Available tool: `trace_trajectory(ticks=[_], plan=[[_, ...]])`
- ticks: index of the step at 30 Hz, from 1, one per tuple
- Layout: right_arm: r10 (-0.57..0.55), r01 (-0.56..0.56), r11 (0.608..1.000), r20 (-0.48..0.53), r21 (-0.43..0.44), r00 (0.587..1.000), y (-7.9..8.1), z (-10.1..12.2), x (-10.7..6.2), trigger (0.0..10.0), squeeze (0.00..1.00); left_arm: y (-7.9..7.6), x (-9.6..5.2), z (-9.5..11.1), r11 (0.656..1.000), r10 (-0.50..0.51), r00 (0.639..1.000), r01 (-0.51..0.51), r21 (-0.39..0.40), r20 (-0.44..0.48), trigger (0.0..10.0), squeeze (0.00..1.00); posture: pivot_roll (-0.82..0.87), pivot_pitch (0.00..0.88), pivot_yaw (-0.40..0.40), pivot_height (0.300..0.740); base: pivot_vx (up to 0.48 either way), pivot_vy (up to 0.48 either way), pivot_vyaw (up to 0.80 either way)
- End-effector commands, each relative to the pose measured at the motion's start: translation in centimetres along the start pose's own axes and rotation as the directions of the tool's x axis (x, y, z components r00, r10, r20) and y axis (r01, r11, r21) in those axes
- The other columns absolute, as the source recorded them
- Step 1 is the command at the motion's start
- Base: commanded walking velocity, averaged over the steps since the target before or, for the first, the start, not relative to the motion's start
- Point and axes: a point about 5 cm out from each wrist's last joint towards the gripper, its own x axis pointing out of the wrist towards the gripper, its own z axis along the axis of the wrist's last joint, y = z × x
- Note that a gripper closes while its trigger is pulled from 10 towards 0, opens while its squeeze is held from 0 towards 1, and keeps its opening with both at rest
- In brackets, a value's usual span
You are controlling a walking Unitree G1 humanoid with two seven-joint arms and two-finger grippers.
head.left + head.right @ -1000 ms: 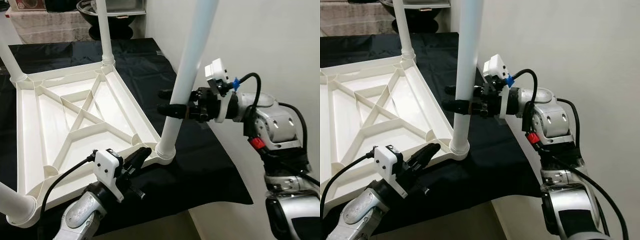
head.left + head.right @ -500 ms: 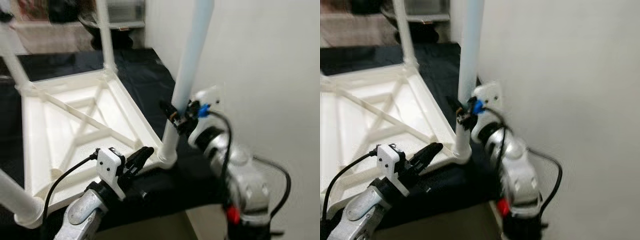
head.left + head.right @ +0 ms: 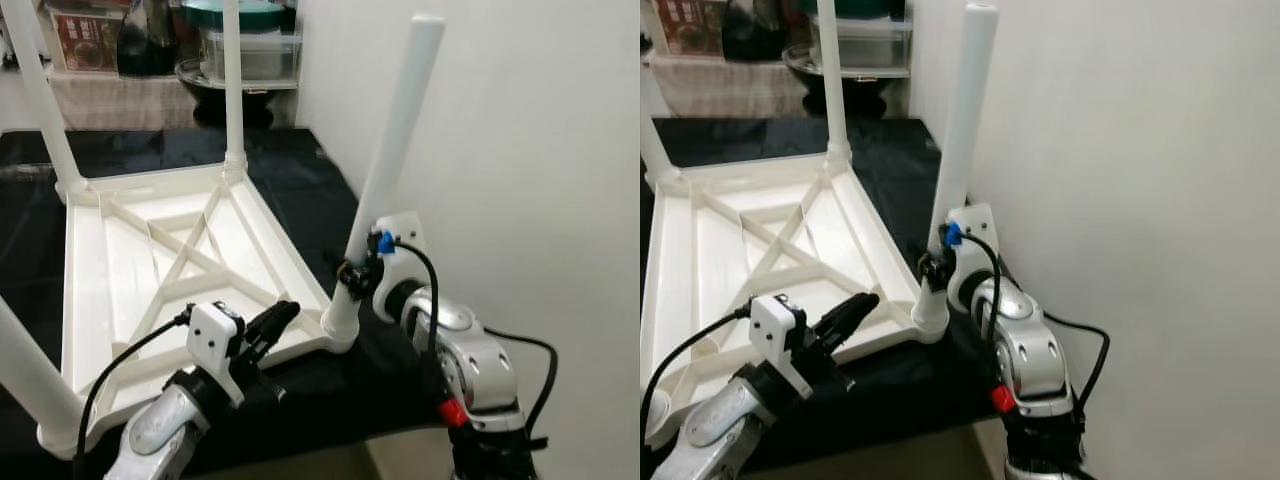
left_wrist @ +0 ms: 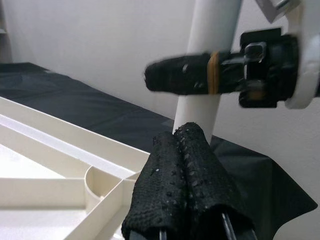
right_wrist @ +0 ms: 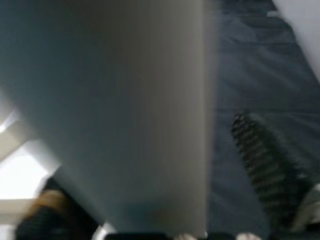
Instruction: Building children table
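You have the white children's table (image 3: 180,270) lying upside down on the black-covered surface (image 3: 300,170), legs pointing up. Your right pincer (image 3: 350,275) is open around the near-right leg (image 3: 385,190) low down, just above its socket, one finger on either side of the tube. Your left pincer (image 3: 272,320) hovers at the tabletop's near edge, beside that socket, fingers pressed together and holding nothing

One upturned white plastic tabletop with ribbed underside (image 3: 170,265). Four white tubular legs standing from its corners: near right (image 3: 385,190), far right (image 3: 231,90), far left (image 3: 40,100), near left (image 3: 25,375). Two black-fingered hands: left (image 3: 275,318), right (image 3: 347,272). One black cloth (image 3: 300,170) beneath.
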Motion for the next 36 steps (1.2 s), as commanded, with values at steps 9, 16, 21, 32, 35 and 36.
trace_trajectory(ticks=[9, 16, 21, 32, 35, 36], plan=[[0.507, -0.507, 0.85, -0.041, -0.141, 0.861, -2.2, 1.7, -2.9, 10.0, 1.0, -0.7, -0.8, 0.6, 1.0, -0.013, 1.0, 0.013, -0.01, -0.008, 10.0, 0.0, -0.04, 0.169, -0.091, 0.74, 0.0, 0.0, 0.0], [0.467, -0.456, 0.873, 0.024, -0.174, 0.884, -4.6, 3.7, -1.9, 10.0, 0.0, -0.9, -1.4, 1.0, 1.0, -0.023, 1.0, 0.023, -0.014, -0.019, 10.0, 0.0, -0.02, 0.197, -0.077, 0.74, 0.0, 0.0, 0.0], [0.493, -0.471, 0.86, 0.079, -0.197, 0.867, -5.2, 5.2, -1.4, 0.0, 0.0, -1.1, -1.6, 1.2, 0.999, -0.039, 0.999, 0.039, -0.016, -0.019, 10.0, 0.0, -0.01, 0.203, -0.077, 0.74, 0.0, 0.0, 0.0], [0.537, -0.523, 0.839, 0.063, -0.151, 0.842, -5.9, 4.2, -4.1, 0.0, 0.0, -1.0, -1.3, 0.9, 0.999, -0.037, 0.999, 0.037, -0.019, -0.028, 10.0, 0.0, -0.05, 0.172, -0.09, 0.74, 0.0, 0.0, 0.0], [0.49, -0.481, 0.866, 0.043, -0.138, 0.871, -5.9, 3.2, -4.3, 0.0, 0.0, -0.9, -1.2, 0.7, 0.999, -0.036, 0.999, 0.036, -0.02, -0.029, 10.0, 0.0, -0.06, 0.161, -0.096, 0.74, 0.0, 0.0, 0.0], [0.363, -0.363, 0.924, -0.015, -0.12, 0.931, -5.7, 1.6, -4.0, 0.0, 0.0, -0.9, -1.1, 0.6, 0.999, -0.036, 0.999, 0.035, -0.02, -0.029, 10.0, 0.0, -0.06, 0.152, -0.103, 0.74, 0.0, 0.0, 0.0]])
